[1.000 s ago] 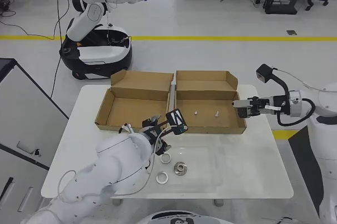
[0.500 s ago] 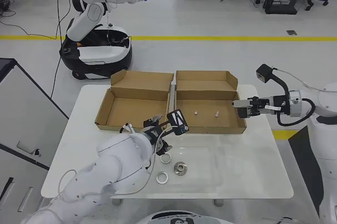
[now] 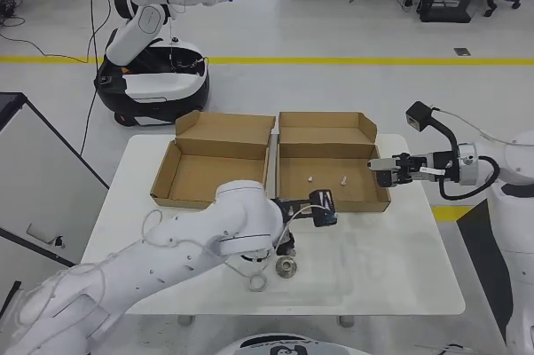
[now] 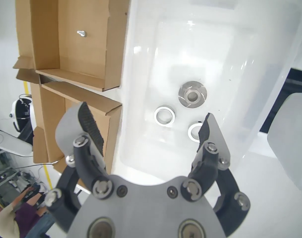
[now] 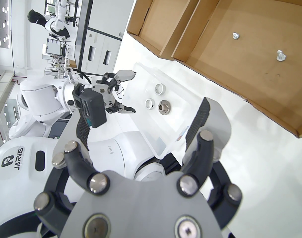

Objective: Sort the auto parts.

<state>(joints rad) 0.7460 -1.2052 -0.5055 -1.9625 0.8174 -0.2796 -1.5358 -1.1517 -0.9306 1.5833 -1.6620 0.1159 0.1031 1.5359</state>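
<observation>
Metal rings [image 4: 164, 116], flanged bushing [image 4: 192, 97], clear bin [image 4: 277, 50]

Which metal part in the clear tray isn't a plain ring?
The flanged one: a wide flat disc around a raised hub. The ring beside it and the third ring are plain bands.

Bright, even light, glare streaking the clear bin [image 4: 272, 58], wrist views bowed at their edges.

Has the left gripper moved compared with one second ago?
Yes. The left gripper shifted toward the robot's right, along the near wall of the right cardboard box.
</observation>
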